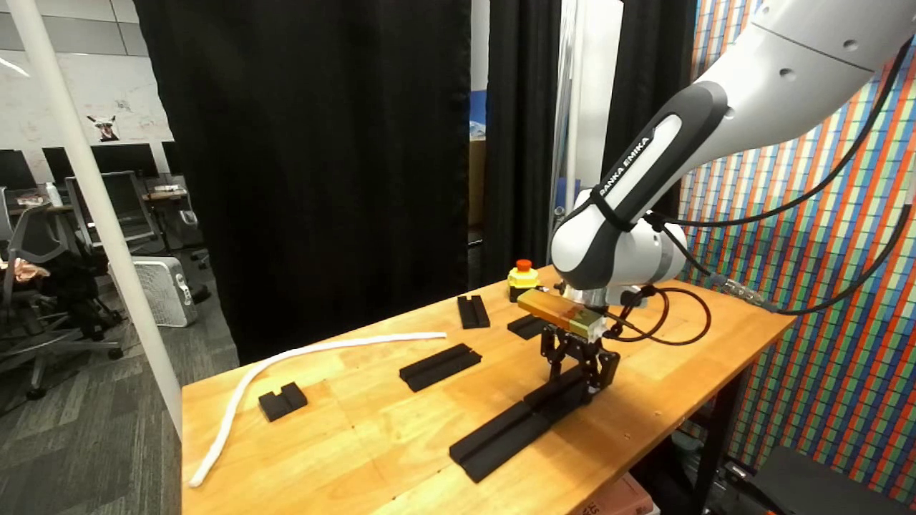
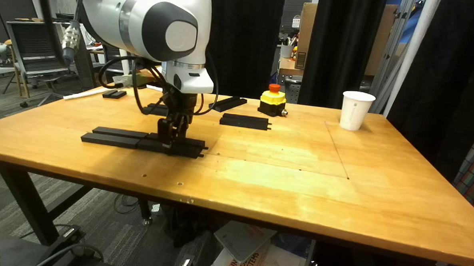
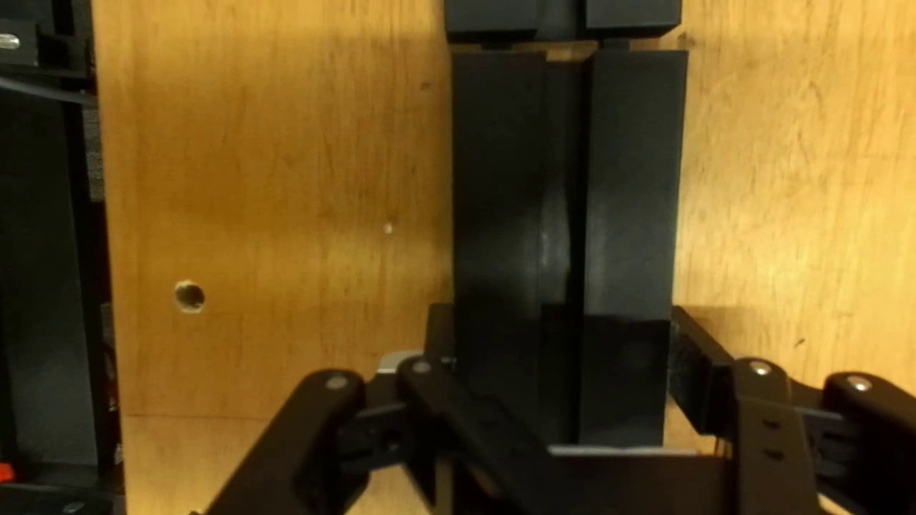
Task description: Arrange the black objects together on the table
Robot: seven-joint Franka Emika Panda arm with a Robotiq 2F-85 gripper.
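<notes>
Pinching black slab (image 3: 559, 236) with gripper (image 3: 562, 350) | long edges: bare table (image 3: 279, 179) | narrow gap to neighbouring slab (image 3: 491, 14)

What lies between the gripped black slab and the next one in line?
In the wrist view, two short black pegs and slivers of bare table.

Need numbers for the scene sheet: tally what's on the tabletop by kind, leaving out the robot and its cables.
Black slabs: 6 (2 lined up end to end, 4 lying apart)
Curved white strip: 1
Yellow-and-black box with red button: 1
White cup: 1
Total: 9
</notes>
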